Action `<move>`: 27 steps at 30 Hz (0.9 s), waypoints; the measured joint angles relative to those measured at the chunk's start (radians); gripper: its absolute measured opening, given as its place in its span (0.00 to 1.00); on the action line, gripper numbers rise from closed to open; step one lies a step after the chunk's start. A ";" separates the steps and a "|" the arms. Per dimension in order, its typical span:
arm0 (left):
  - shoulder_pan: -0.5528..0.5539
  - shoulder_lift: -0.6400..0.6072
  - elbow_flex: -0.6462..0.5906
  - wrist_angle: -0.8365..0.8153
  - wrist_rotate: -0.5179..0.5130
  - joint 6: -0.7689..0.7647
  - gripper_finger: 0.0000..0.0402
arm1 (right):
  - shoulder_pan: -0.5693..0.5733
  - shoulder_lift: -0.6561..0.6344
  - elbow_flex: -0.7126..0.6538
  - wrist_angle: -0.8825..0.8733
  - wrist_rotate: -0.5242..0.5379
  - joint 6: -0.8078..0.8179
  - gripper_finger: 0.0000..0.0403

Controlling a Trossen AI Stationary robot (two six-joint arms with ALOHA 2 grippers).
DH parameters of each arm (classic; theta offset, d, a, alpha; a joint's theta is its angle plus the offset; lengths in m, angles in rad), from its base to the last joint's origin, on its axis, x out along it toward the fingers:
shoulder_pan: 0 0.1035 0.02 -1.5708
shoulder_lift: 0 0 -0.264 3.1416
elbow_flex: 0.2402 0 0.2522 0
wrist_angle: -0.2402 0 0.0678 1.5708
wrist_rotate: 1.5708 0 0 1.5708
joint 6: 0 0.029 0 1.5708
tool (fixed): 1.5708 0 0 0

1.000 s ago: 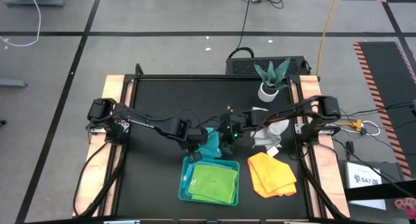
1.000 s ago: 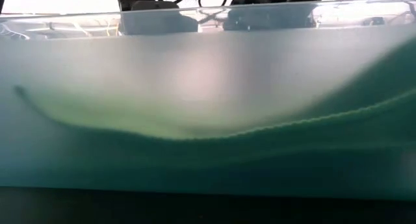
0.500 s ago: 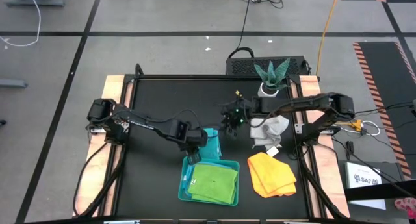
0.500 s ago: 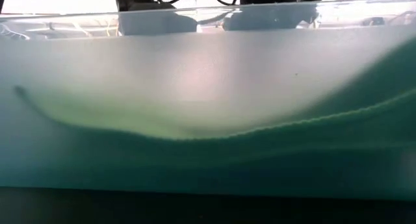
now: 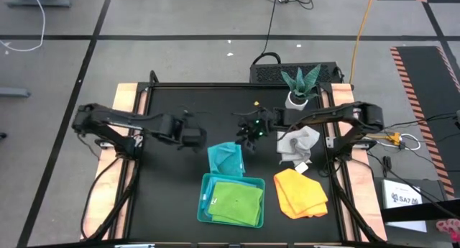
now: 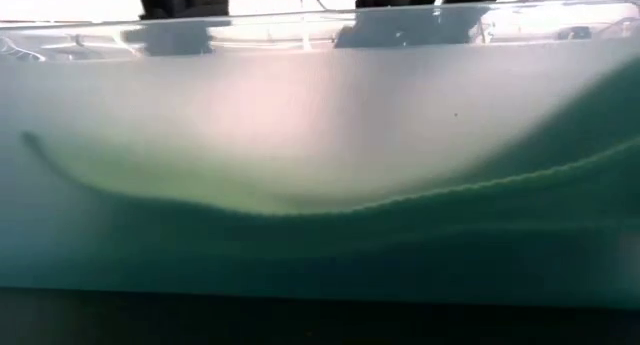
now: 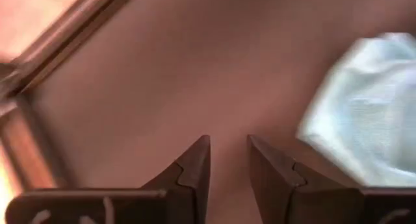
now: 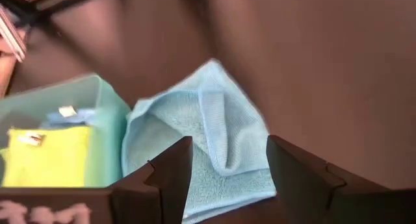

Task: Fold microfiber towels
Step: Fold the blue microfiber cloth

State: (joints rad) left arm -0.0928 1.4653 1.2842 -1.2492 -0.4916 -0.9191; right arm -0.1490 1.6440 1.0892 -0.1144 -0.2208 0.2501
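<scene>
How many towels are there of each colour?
Lime green towel, in the teal tray: 1
Blue towel, in the teal tray: 1
Turquoise towel, on the table: 1
Grey-white towel: 1
Yellow-orange towel: 1
Total: 5 towels in plain sight; any hidden under the green one can't be counted.

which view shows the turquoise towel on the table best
The right wrist view: the turquoise towel fills its middle, folds visible, beside the tray. The high view shows it small; the left wrist view catches a blurred edge; the low view shows none.
</scene>
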 joint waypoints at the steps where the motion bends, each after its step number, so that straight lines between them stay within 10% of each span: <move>1: 0.008 -0.013 0.000 -0.033 -0.011 -0.030 0.25 | 0.003 0.022 0.000 0.000 -0.014 -0.001 0.47; 27: 0.098 -0.073 -0.119 -0.079 0.028 -0.093 0.25 | 0.050 0.298 0.177 0.028 -0.098 -0.068 0.47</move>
State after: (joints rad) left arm 0.0051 1.3926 1.1652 -1.3277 -0.4637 -1.0119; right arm -0.0995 1.9420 1.2659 -0.0860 -0.3193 0.1821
